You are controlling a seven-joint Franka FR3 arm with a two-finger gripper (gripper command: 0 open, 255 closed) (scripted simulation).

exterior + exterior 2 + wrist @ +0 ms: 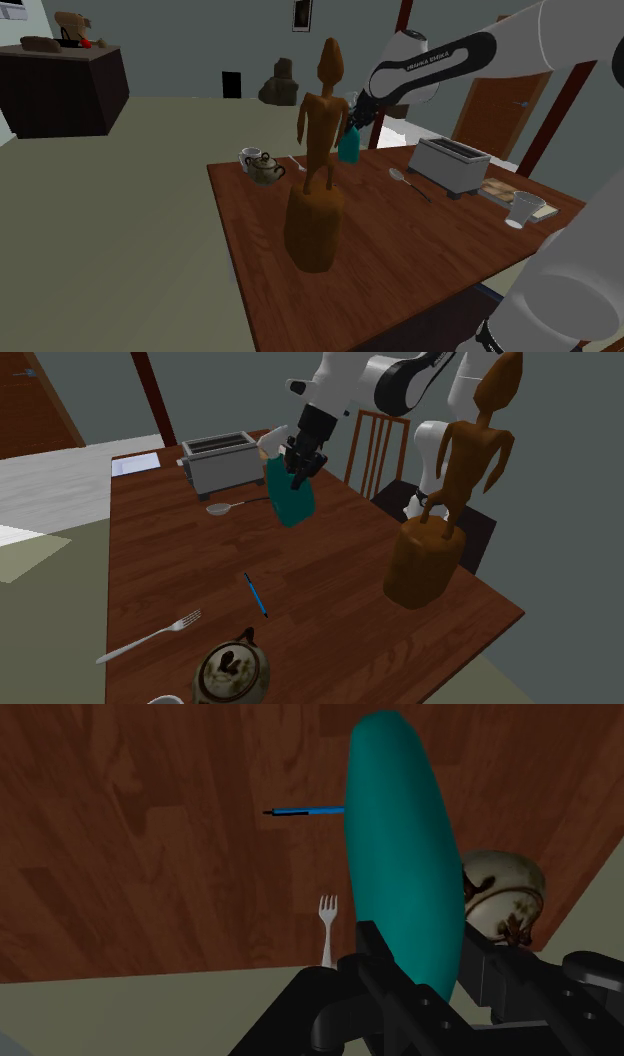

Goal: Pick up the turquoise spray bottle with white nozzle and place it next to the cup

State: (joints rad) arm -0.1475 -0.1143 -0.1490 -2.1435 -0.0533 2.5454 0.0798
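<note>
Shoulder view: the gripper (353, 120) is clamped on the teal spray bottle (347, 148) just behind the wooden statue (318, 150). A white cup (522, 208) stands beyond the toaster (450, 165) toward this view's right. What may be a second cup (248, 156) sits by the teapot (266, 169), though it is too small to be sure.

Second exterior view: the bottle hangs tilted, clear of the table (330, 582), between toaster and statue and near the spoon (225, 507).

Wrist view: both fingers (385, 969) clasp the bottle's body. A blue pen (305, 810) and a fork (327, 929) lie on the wood beneath.

The lift looks done and the carry is in hand. Next, the bottle needs to travel to the cup, be righted and lowered just beside it without touching, then released.
</note>
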